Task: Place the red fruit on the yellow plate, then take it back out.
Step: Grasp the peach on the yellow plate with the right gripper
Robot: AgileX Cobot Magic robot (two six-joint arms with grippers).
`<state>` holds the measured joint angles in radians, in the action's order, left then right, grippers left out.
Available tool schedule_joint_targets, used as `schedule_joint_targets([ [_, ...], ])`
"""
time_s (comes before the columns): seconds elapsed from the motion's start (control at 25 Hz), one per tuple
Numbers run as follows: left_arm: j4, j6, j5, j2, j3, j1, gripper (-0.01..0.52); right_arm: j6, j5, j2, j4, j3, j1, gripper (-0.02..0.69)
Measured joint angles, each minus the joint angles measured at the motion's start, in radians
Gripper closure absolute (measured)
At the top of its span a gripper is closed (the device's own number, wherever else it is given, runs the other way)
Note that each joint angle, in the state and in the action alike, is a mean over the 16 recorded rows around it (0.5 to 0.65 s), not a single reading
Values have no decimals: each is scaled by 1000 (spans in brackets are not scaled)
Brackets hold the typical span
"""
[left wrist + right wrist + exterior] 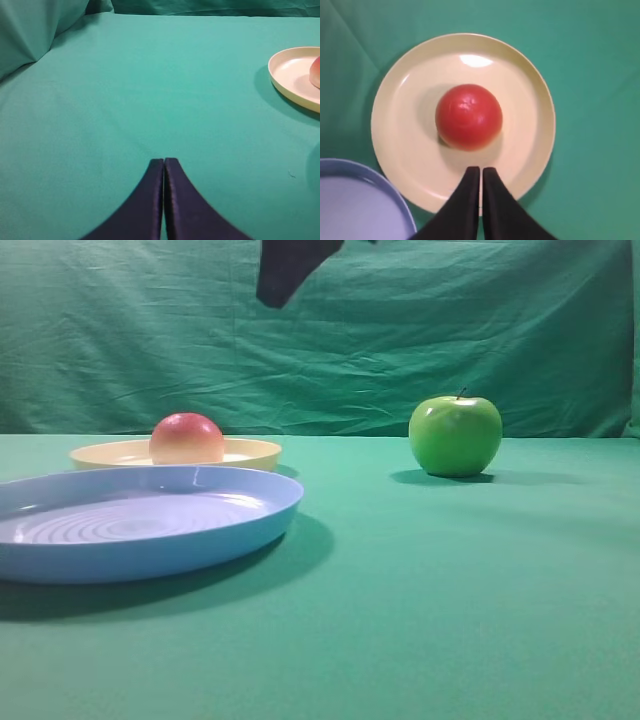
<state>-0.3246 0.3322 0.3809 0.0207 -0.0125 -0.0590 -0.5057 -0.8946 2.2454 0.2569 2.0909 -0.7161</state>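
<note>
red fruit (468, 117) sits mid yellow plate (530, 90) | right hand (480, 171) above it, pinched closed, empty | left hand (164, 162) closed over bare counter | risk: descending closed would knock fruit rolling toward blue plate (350, 200)

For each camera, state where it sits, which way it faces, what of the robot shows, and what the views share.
Exterior high: low at table level, facing the backdrop across the blue plate and green apple; a dark arm part at top.
Left wrist: angled over bare cloth; shut left end effector.
Right wrist: straight down; shut right end effector.
All share the red fruit on the yellow plate.
</note>
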Motion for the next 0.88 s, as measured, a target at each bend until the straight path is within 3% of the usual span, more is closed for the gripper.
schedule_joint_targets([
  [0.32, 0, 0, 0, 0, 0, 0, 514, -61, 118, 112, 43, 34, -26, 154],
  [0.48, 0, 0, 0, 0, 0, 0, 514, -77, 165, 152, 59, 34, -28, 48],
  [0.64, 0, 0, 0, 0, 0, 0, 514, -79, 202, 184, 63, 35, -28, 46],
  [0.88, 0, 0, 0, 0, 0, 0, 514, -79, 234, 215, 64, 35, -28, 169],
])
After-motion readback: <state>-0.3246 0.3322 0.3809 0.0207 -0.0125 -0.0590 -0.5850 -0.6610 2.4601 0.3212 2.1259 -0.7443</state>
